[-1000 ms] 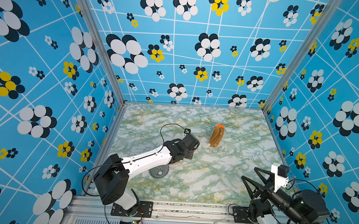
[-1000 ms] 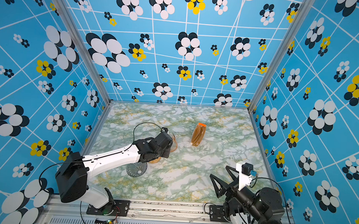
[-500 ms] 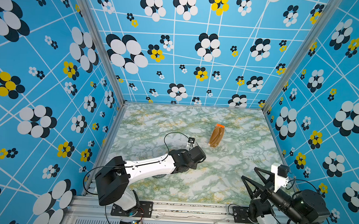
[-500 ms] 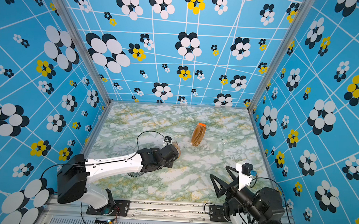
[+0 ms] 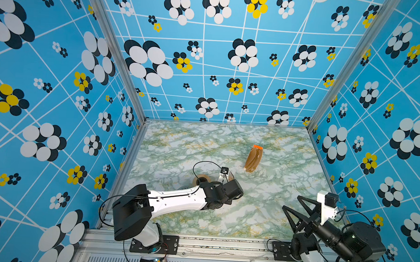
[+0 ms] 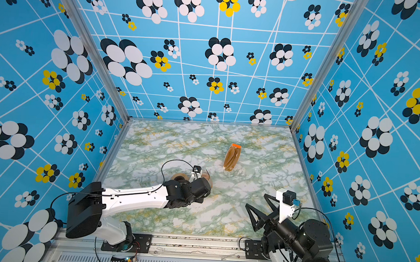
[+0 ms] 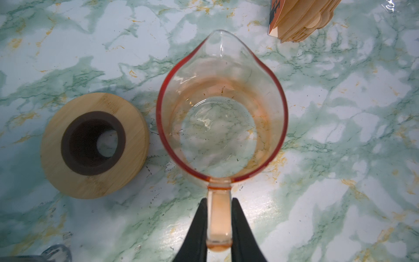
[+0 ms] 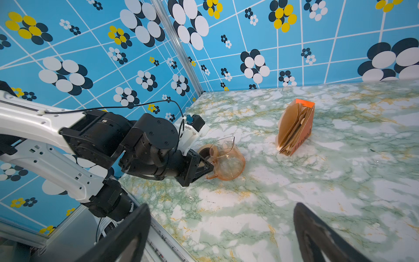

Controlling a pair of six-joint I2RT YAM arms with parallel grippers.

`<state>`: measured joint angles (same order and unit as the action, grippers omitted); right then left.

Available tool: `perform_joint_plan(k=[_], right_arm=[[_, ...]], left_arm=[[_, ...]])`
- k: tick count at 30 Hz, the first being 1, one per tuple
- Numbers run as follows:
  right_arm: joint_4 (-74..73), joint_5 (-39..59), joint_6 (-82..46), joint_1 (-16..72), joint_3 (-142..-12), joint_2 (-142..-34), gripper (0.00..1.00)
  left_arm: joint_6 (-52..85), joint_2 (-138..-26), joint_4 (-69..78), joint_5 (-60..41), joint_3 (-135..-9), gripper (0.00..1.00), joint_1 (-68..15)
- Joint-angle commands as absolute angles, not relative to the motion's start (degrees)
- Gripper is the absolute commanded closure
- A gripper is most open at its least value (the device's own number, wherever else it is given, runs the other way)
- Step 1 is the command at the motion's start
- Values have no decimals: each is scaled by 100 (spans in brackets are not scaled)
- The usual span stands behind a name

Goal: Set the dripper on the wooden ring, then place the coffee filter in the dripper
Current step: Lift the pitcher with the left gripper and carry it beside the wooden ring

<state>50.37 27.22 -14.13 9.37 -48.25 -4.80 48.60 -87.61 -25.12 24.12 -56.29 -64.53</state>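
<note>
My left gripper point(image 7: 219, 202) is shut on the handle of the amber glass carafe point(image 7: 221, 108), which stands on the marble table. From the right wrist view the same grip point(image 8: 208, 169) shows at the carafe point(image 8: 226, 161). A sliver of clear grey glass, the dripper point(image 7: 53, 253), shows at the edge of the left wrist view; in both top views my left arm hides it. A single coffee filter is out of view; only the upright stack of brown filters point(image 5: 253, 158) point(image 8: 294, 127) shows. My right gripper point(image 5: 291, 202) point(image 8: 222, 205) hangs open and empty at the front right.
A round wooden ring with a dark centre point(image 7: 94, 145) point(image 5: 201, 180) lies right beside the carafe. The filter stack point(image 6: 232, 157) stands behind it, towards the middle. Patterned blue walls close the table on three sides, and a metal rail point(image 5: 210, 242) runs along the front.
My left arm has swung toward the front and right with the carafe still in its grip, and now covers the dripper. The right arm has not moved.
</note>
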Motion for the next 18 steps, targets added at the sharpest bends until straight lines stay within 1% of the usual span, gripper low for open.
perform_joint_plan(k=[1, 18], right_arm=[[4904, 2788, -1365, 977, -4785, -441, 1], [4906, 2821, -1368, 976, -4791, -441, 1]], left_arm=[[5037, -8763, -2345, 2698, -5544, 88, -6510], [5083, -9061, -2208, 2629, -5669, 87, -6548]])
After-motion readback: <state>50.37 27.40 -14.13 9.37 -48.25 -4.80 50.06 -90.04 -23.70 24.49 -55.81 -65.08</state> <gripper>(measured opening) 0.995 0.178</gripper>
